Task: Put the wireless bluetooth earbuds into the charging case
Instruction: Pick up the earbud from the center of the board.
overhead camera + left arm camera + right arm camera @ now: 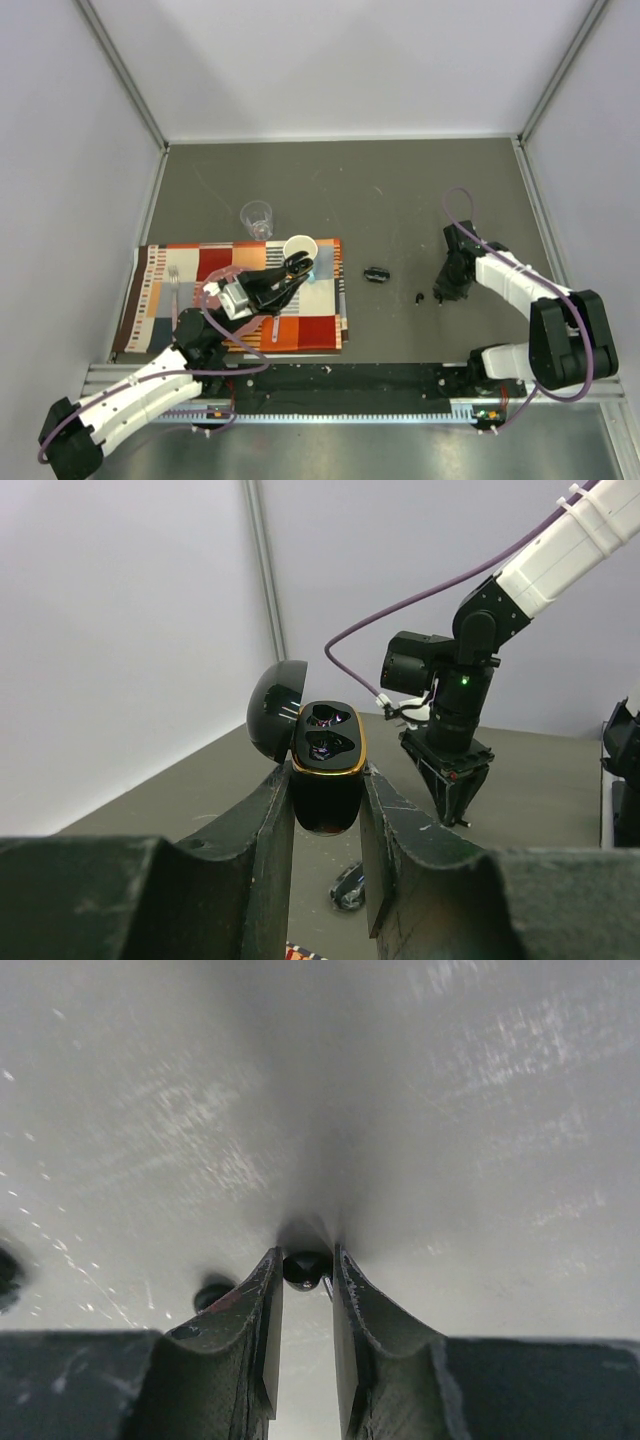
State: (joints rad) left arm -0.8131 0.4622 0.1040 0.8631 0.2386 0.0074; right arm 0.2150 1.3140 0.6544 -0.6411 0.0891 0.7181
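— Left wrist: how's the left claw (327,776)?
— Clamped on the open case (328,742), lid up. Opposite, the right claw (303,1260) pinches one earbud (303,1269) at the tabletop (450,1110); a second earbud (212,1292) lies nearby.

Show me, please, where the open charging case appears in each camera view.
Top external: charging case left of centre, beside the white mug.
Left wrist: centre of frame, lid open, clamped in the left gripper.
Right wrist: not in view.
Shared landmark: the right gripper, seen in all three views, an earbud between its fingertips.
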